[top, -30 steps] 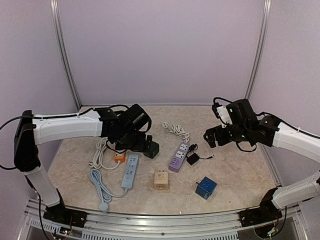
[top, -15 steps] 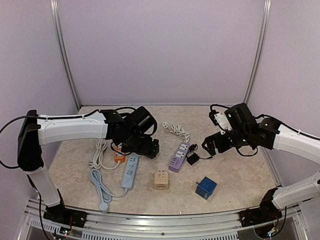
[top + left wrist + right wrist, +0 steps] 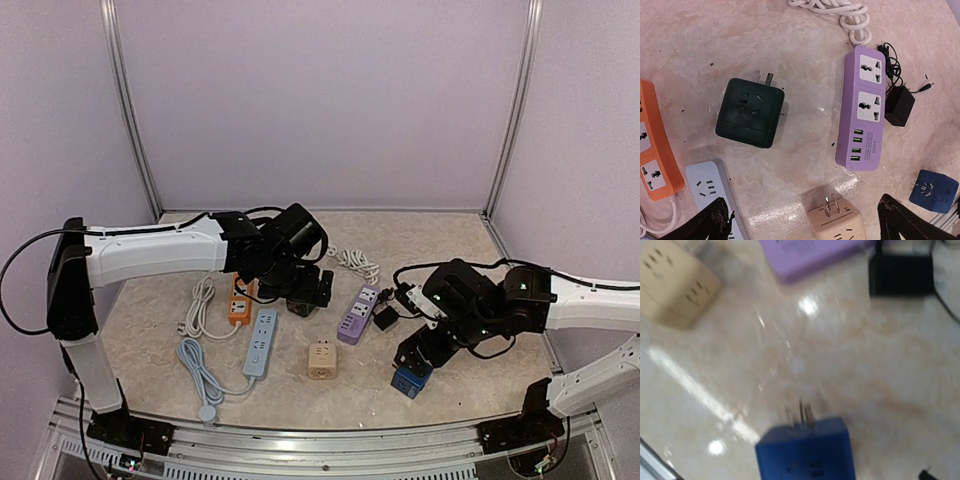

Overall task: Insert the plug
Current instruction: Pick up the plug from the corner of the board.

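From above I see both arms over the table (image 3: 450, 240), but the L gripper (image 3: 306, 296) hides most of what is under it. The L wrist cam shows it: a green cube (image 3: 750, 112) lying flat, apart from all else. Its two metal prongs (image 3: 763, 77) stick out sideways toward the white cord (image 3: 840, 10), and its socket holes face up. The L gripper's fingers (image 3: 715, 222) are spread wide, one at each bottom corner of that view. They hold nothing. The tan cube (image 3: 836, 225) just shows btw. them, lower down on the table.

The purple strip (image 3: 863, 107) lies near the green cube, not touching. Its long side runs from the white cord end to the tan cube end. Sockets face up, w/ the small ports at the tan cube end. A black adapter (image 3: 899, 105) sits just beside it. The orange strip (image 3: 655, 155) and pale blue strip (image 3: 710, 187) are on the green cube's other side.

The R gripper (image 3: 415, 348) hangs low, just over the blue cube (image 3: 411, 381) at the near right. From above I can't tell if it's open or closed. The R wrist cam is blurry and shows only a tiny dark tip in a corner, so no help there. That cam does show what the top view can't: the blue cube's prongs lie flat and point toward the purple strip.
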{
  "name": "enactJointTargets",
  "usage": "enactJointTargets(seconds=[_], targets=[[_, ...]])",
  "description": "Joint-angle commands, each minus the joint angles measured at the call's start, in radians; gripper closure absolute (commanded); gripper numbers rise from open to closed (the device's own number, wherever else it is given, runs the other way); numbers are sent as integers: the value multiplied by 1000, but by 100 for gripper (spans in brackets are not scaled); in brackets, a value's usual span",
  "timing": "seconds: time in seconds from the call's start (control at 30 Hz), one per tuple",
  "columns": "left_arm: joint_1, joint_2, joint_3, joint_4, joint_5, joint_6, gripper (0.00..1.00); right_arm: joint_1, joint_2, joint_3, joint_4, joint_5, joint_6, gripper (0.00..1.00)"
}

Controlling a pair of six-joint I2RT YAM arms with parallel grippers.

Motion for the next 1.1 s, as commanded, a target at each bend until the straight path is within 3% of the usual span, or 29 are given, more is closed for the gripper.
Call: enactJointTargets(seconds=[0.0,0.5,0.8,1.07], targets=[[-6,25,9,2,24,15,1,42,-9,-39,-84,67,103,0],[-3,27,-28,26,32,14,1,67,-66,-167,-10,89,220,0],[0,45,-24,29,49,16,1,180,45,-184,53,144,259,0],[1,50,-33,35,55,12,1,194,49,-215,70,182,296,1]])
